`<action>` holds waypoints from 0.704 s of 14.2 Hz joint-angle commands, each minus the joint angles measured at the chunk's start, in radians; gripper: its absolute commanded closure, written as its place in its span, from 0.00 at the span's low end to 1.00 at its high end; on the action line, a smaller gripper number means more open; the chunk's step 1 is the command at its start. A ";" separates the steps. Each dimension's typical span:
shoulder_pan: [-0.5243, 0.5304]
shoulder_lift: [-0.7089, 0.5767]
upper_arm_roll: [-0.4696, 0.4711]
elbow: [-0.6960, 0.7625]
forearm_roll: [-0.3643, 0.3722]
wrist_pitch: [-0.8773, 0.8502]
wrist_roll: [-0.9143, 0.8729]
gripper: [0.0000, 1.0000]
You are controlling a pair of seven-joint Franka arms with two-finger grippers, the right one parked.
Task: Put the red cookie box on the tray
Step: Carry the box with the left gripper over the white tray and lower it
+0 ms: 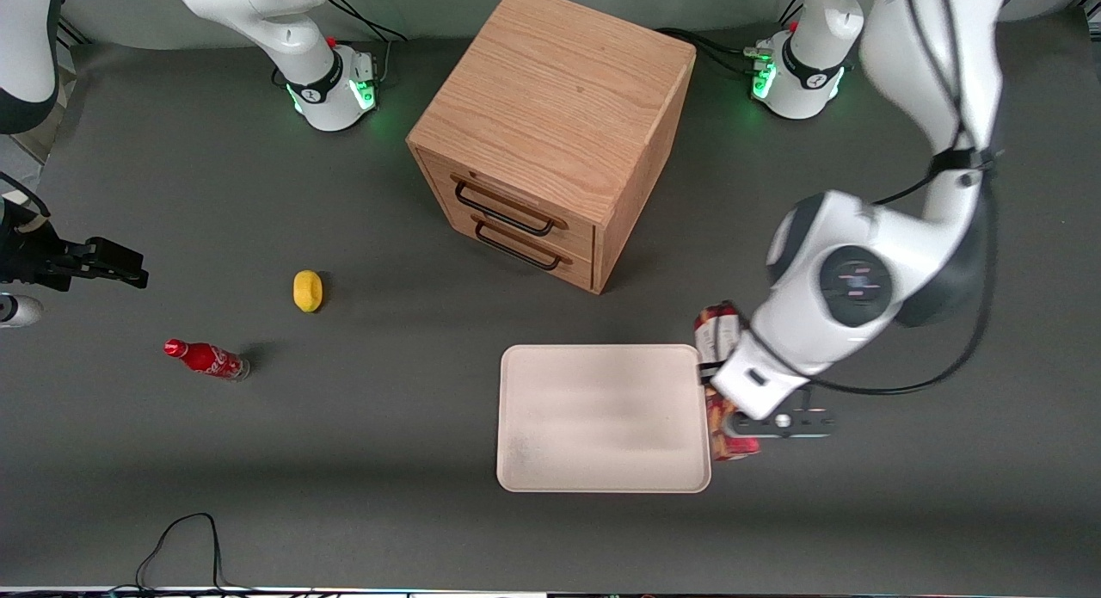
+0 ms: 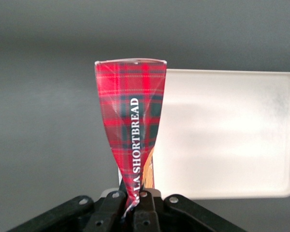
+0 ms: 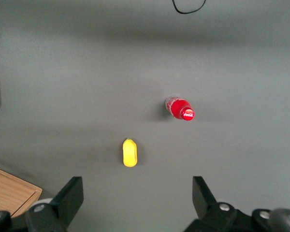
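i have the gripper (image 2: 134, 200) pinched tight on the red cookie box (image 2: 131, 126), the jaws nearly closed and squashing the carton's middle thin. from the front camera the box (image 1: 718, 333) hangs under the wrist just at the tray's (image 1: 550, 473) working-arm edge, at about 3 o'clock from the tray's middle, long axis running roughly 12 to 6. i judge it lifted and not yet over the tray.

my worry is the grip: it holds the crushed middle only, so the long carton could pivot or slip out during the sideways carry. releasing here would leave it off the tray or propped on the low rim.

the drawer cabinet (image 1: 550, 133) sits at 12 o'clock from the tray, well apart, so i see no collision risk there.
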 commanded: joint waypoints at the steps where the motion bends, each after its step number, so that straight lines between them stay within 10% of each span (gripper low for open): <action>1: -0.006 0.055 -0.001 -0.048 0.034 0.140 -0.041 1.00; 9: -0.017 0.163 0.002 -0.089 0.065 0.257 -0.043 1.00; 10: -0.017 0.163 0.003 -0.097 0.063 0.273 -0.041 0.63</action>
